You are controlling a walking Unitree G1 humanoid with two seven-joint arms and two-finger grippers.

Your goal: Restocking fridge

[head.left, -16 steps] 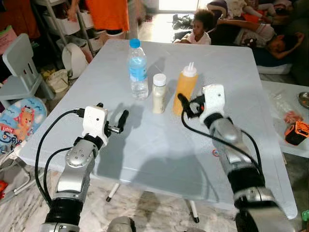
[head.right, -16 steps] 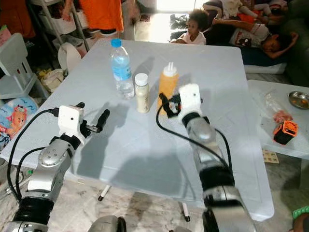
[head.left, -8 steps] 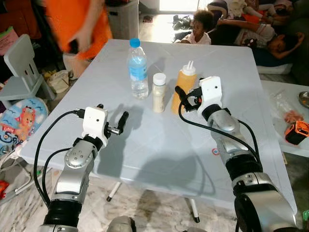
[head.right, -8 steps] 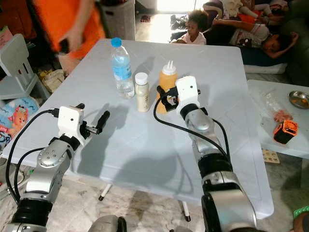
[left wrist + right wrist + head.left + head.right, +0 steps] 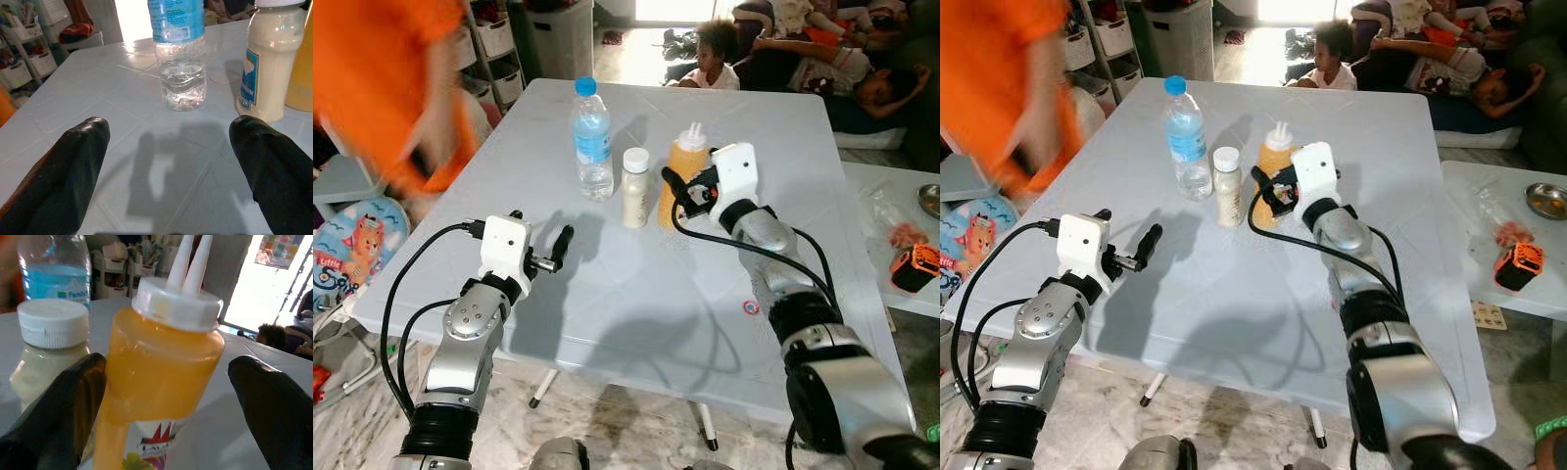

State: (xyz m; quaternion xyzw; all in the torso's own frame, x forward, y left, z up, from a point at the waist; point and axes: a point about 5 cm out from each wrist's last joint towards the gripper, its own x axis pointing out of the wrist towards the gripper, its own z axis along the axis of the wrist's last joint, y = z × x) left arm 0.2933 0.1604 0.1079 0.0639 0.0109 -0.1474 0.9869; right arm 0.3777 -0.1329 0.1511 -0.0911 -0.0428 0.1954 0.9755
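Far left, a blurred person in an orange top [image 5: 372,88] stands beside the pale grey-white plastic table [image 5: 636,294].

Your left gripper [image 5: 548,257] hovers low over the table's near left part, fingers spread wide, holding nothing.

Beyond it stand three items in a row. Leftmost is the clear water bottle with blue cap and blue label [image 5: 592,142]. Just beside it is the small cream-filled jar with white lid [image 5: 634,188]. Next is the orange squeeze bottle with white twin-nozzle cap [image 5: 682,178].

Your right gripper [image 5: 166,396] is at that squeeze bottle, fingers spread to either side of its body. You cannot tell whether they touch it.

Far right, a side table [image 5: 886,211] carries an orange-and-black object [image 5: 915,267].
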